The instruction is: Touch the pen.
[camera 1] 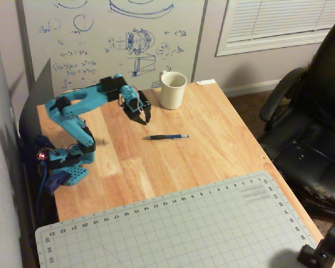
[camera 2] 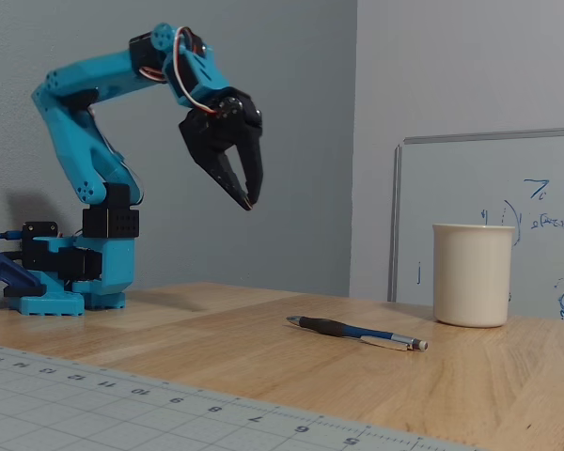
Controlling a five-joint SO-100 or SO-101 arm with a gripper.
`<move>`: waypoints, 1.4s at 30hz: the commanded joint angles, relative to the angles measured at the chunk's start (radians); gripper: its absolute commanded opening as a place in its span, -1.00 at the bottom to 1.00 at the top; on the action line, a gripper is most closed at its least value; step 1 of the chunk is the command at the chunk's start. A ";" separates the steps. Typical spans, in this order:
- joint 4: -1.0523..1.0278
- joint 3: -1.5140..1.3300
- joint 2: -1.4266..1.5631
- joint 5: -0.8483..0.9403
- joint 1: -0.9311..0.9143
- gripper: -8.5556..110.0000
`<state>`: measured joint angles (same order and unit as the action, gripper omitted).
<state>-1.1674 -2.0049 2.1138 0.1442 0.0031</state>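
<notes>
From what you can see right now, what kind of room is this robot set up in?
Probably a home office or hobby workspace: a whiteboard covered in sketches leans against the wall, a black office chair sits beside the wooden table, and a cutting mat lies on it.

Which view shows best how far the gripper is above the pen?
The fixed view: side-on, it shows the gripper well above the table, clear air between it and the pen. The overhead view shows the gripper just up-left of the pen, but hides the height.
</notes>
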 commanded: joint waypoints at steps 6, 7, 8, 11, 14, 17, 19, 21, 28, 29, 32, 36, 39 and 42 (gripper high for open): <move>0.014 0.287 -0.285 0.000 0.014 -0.85; 0.014 0.313 -0.318 0.000 0.023 -0.85; 0.014 0.339 -0.350 -0.002 0.037 -0.85; 0.014 0.420 -0.453 -0.002 0.061 -0.85; 0.014 0.495 -0.554 -0.002 0.069 -0.85; 0.014 0.571 -0.646 -0.002 0.069 -0.85; 0.014 0.618 -0.706 -0.002 0.069 -0.85; 0.014 0.658 -0.759 -0.002 0.069 -0.85; 0.014 0.772 -0.922 -0.002 0.110 -0.85; 0.014 0.785 -0.942 -0.002 0.112 -0.85; 0.014 0.816 -0.996 -0.002 0.114 -0.85; 0.014 0.831 -1.037 -0.002 0.114 -0.85; 0.014 0.833 -1.054 -0.002 0.112 -0.85; 0.014 0.830 -1.052 -0.002 0.104 -0.85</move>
<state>-1.1658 -1.2579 1.0293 0.1442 0.1104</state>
